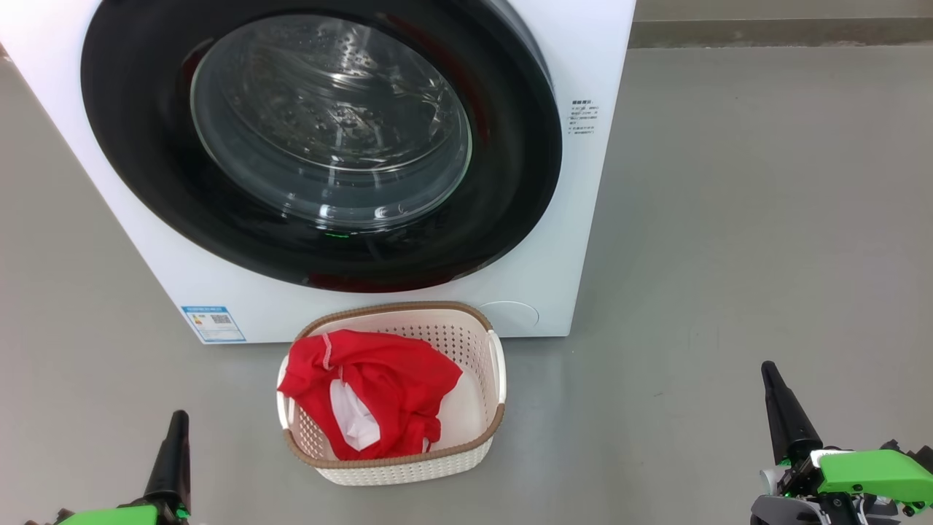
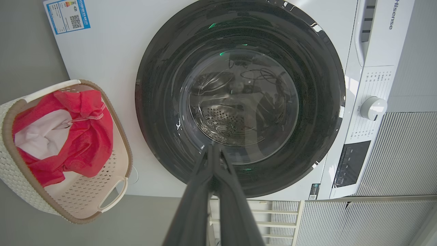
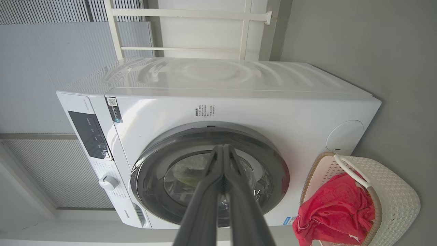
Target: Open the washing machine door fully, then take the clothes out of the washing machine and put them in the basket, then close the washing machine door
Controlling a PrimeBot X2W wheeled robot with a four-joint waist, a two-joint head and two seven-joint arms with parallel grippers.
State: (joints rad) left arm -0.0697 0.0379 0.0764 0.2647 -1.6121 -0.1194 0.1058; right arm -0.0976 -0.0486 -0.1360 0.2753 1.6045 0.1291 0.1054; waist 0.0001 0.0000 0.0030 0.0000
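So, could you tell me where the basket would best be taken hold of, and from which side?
I would probably take the white side handle on the right of the basket, coming from above with the right pincer, opened first. That handle stands off the wall as a free loop, while the clothes drape over the left rim.

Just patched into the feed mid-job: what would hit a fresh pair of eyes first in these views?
The big glossy black washing machine door, with its bulging glass window, dominates the upper head view and looks shut against the white washing machine. Right below it, the bright red clothes lie heaped in the cream basket. The left claw and right claw sit shut at the bottom corners, holding nothing.
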